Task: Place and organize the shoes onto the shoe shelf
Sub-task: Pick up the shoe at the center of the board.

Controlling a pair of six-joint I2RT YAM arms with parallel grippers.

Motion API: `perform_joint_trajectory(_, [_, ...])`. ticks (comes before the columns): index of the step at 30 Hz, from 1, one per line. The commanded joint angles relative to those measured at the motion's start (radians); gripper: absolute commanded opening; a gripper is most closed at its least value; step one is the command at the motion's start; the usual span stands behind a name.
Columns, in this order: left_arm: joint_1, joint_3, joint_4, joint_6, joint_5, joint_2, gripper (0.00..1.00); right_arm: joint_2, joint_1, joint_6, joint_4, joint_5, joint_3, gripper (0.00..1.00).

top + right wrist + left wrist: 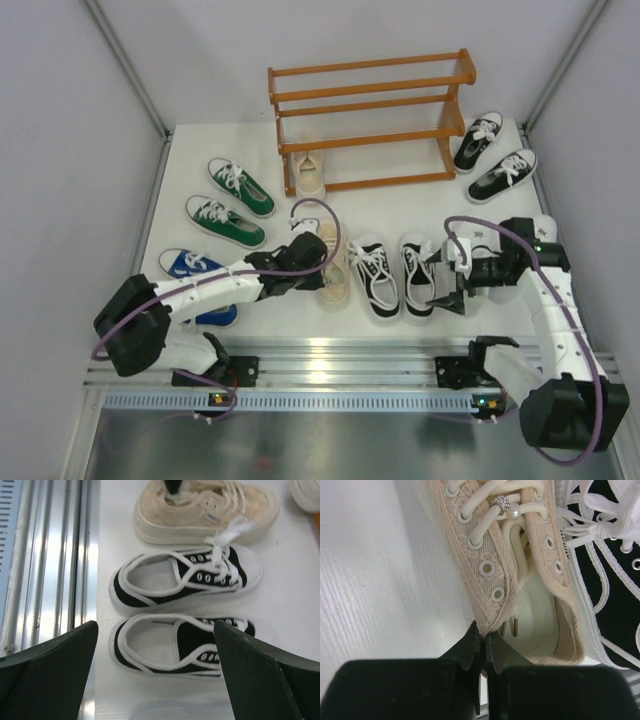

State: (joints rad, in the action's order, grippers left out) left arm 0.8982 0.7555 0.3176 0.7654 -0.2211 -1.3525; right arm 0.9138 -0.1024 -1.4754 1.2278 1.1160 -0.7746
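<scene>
The left gripper point(482, 645) pinches only the thin collar edge of the beige shoe point(485, 545), which sits mid-table just beside a black shoe point(615, 595), well nearer than the shoe shelf point(368, 64), so lifting may let the fabric slip.

Rim of beige shoe point(487, 592) pinched between left fingers point(467, 652), black shoe point(615, 600) just beside
</scene>
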Motion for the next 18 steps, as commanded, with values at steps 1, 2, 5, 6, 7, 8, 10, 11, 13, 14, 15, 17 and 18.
perform_joint_trajectory(1, [0.021,0.090,-0.097,-0.029,0.029,0.084,0.00,0.062,0.128,-0.355,0.268,0.061,-0.136,0.99])
perform_joint_trajectory(2, [0.024,0.099,-0.094,-0.026,0.032,0.096,0.00,0.071,0.200,-0.353,0.259,0.044,-0.156,0.99])
perform_joint_trajectory(5, [0.033,0.122,-0.094,-0.025,0.019,0.105,0.00,0.103,0.294,-0.240,0.187,0.041,-0.237,0.99])
perform_joint_trajectory(6, [0.034,0.146,-0.094,-0.029,0.011,0.105,0.00,0.109,0.311,-0.194,0.141,0.039,-0.252,0.99])
perform_joint_trajectory(7, [0.034,0.159,-0.094,-0.035,0.002,0.102,0.00,0.118,0.332,-0.162,0.115,0.042,-0.268,0.98])
perform_joint_trajectory(8, [0.034,0.178,-0.095,-0.053,-0.024,0.098,0.00,0.119,0.340,-0.126,0.080,0.053,-0.270,0.98])
perform_joint_trajectory(10, [0.034,0.232,-0.091,-0.070,-0.062,0.073,0.00,0.108,0.343,-0.040,-0.006,0.065,-0.250,0.99])
perform_joint_trajectory(11, [0.034,0.248,-0.091,-0.095,-0.085,0.066,0.00,0.099,0.343,-0.011,-0.039,0.073,-0.236,0.99])
perform_joint_trajectory(13, [0.030,0.306,-0.091,-0.118,-0.148,0.029,0.00,0.059,0.343,0.062,-0.117,0.070,-0.181,1.00])
perform_joint_trajectory(14, [0.025,0.326,-0.091,-0.141,-0.158,-0.003,0.00,0.040,0.342,0.096,-0.148,0.050,-0.163,0.99])
perform_joint_trajectory(15, [0.009,0.349,-0.091,-0.150,-0.165,-0.022,0.00,0.001,0.342,0.165,-0.184,0.035,-0.141,0.99])
perform_joint_trajectory(17, [-0.014,0.411,-0.092,-0.169,-0.158,-0.081,0.00,-0.038,0.342,0.225,-0.260,-0.010,-0.085,0.99])
perform_joint_trajectory(18, [-0.043,0.433,-0.088,-0.172,-0.135,-0.103,0.00,-0.074,0.340,0.278,-0.278,-0.021,-0.069,1.00])
